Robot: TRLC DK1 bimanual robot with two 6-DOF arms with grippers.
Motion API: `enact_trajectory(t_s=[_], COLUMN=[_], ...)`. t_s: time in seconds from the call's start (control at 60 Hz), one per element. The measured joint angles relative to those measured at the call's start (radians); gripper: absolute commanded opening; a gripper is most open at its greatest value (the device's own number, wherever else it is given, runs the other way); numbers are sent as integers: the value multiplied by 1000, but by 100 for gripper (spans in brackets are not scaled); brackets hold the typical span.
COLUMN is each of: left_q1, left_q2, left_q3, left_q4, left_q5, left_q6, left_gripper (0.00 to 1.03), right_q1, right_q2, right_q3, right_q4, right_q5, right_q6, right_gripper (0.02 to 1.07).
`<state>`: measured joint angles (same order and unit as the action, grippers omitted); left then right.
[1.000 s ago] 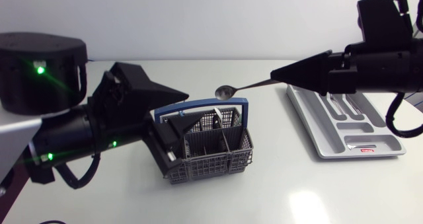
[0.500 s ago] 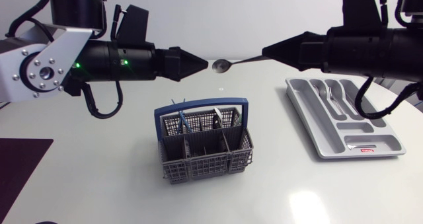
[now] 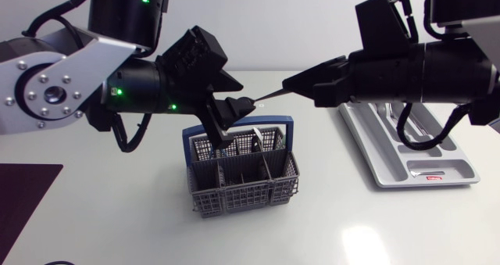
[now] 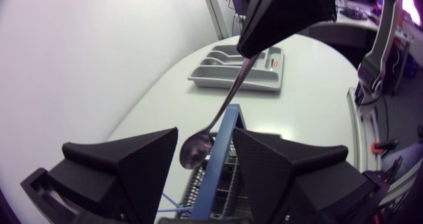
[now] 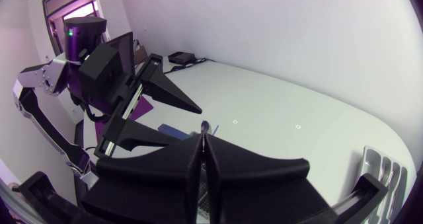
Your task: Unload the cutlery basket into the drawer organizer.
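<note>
A metal spoon [image 3: 264,98] hangs in the air above the grey cutlery basket [image 3: 244,175] with its blue handle. My right gripper [image 3: 286,84] is shut on the spoon's handle end, its tips pressed together [image 5: 203,138]. My left gripper [image 3: 245,98] is open, with the spoon's bowl [image 4: 195,150] in the gap between its fingers [image 4: 125,161]; I cannot tell whether a finger touches it. In the left wrist view the basket's blue handle [image 4: 223,135] runs just below the bowl. The grey drawer organizer [image 3: 449,175] lies at the right with several pieces of cutlery in it.
A few pieces of cutlery still stand in the basket's compartments [image 3: 258,144]. Both arms reach toward each other above the table's middle. A dark mat [image 3: 23,187] lies at the table's left edge.
My left arm rose from beside the basket, pointed at the spoon, then turned and brought its open fingers around the bowl. My right gripper shifted slightly left with the spoon.
</note>
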<state>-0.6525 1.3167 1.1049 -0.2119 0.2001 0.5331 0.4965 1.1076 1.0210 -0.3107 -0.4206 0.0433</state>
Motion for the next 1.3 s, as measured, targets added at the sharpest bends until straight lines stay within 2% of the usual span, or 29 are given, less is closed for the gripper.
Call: enact_trajectory(t_s=[0.117,0.133,0.167,0.25,0.333,0.6,0.8,0.95,1.133,1.25,1.3], left_q1=[-74,-81,-112,-161,-180,-175,-147,-135,-134,-134,-134], left_q2=[-33,-35,-45,-54,-54,-56,-56,-56,-55,-55,-55], left_q3=[-50,-58,-89,-132,-142,-142,-142,-141,-140,-129,-122], left_q4=[68,78,120,144,158,158,158,167,175,148,125], left_q5=[-113,-122,-166,-214,-246,-266,-269,-265,-255,-250,-251], left_q6=[176,190,239,312,346,381,384,384,389,404,411], left_gripper=[58,52,46,41,36,33,20,4,3,3,3], right_q1=[40,43,53,67,72,98,98,98,98,98,98], right_q2=[0,0,0,0,0,-26,-45,-60,-63,-66,-69], right_q3=[12,13,13,13,13,13,11,-11,-23,-29,-37], right_q4=[-10,-11,-16,-26,-35,-53,-54,-56,-55,-53,-53], right_q5=[23,26,30,43,48,78,82,86,97,100,101], right_q6=[-8,-8,-11,-15,-19,-22,-22,-22,-21,-22,-22], right_gripper=[9,9,10,10,10,10,10,10,11,14,25])
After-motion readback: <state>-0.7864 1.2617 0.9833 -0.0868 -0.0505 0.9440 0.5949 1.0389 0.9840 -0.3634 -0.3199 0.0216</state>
